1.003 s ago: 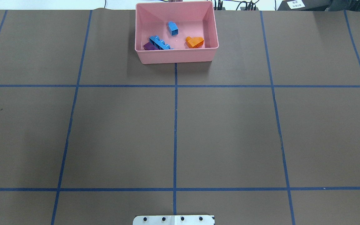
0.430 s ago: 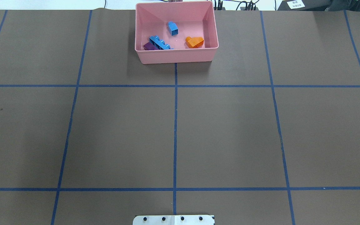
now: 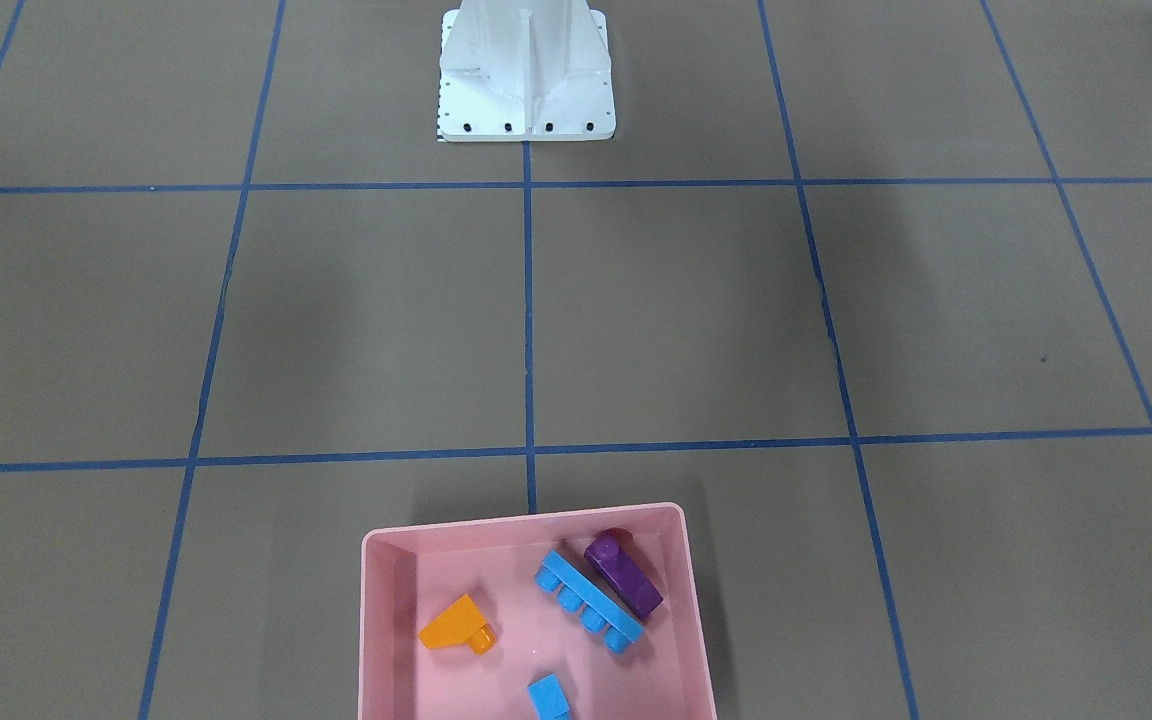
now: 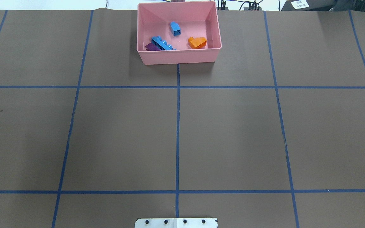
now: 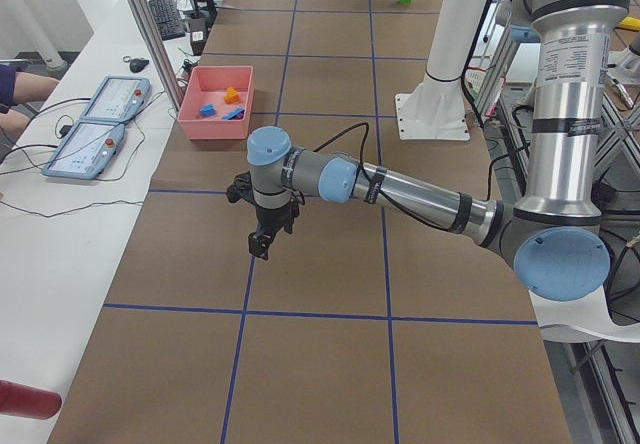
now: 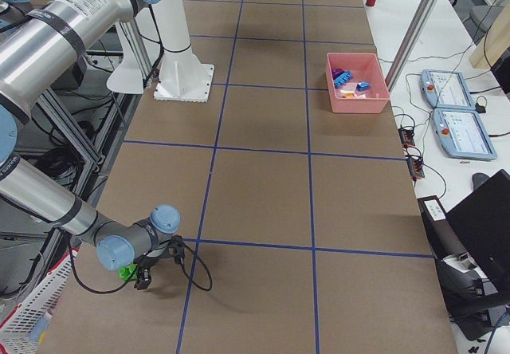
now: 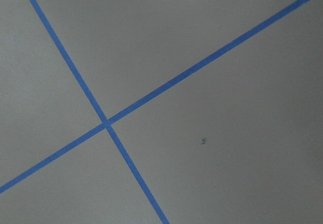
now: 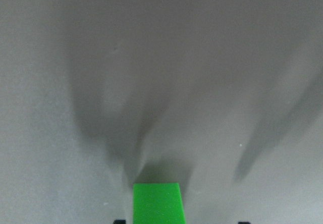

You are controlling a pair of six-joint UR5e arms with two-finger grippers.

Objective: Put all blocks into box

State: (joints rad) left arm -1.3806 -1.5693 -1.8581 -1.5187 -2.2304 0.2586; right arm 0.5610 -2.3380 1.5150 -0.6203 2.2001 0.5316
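Exterior left view puts the left gripper hanging fingers-down over the bare counter, well apart from the box. It is open, and its wrist camera sees only a tape cross.

The box sits at the counter's far edge on the centre line. From the overhead view it holds, left to right, the purple block, touching the long blue block, then the small blue block and the orange block, each lying alone.

At the robot's right end the green block lies on the counter, well apart from the box. The right gripper is low over it. In the right wrist view its fingertips stand spread wider than the block, which sits between them, untouched on both sides.
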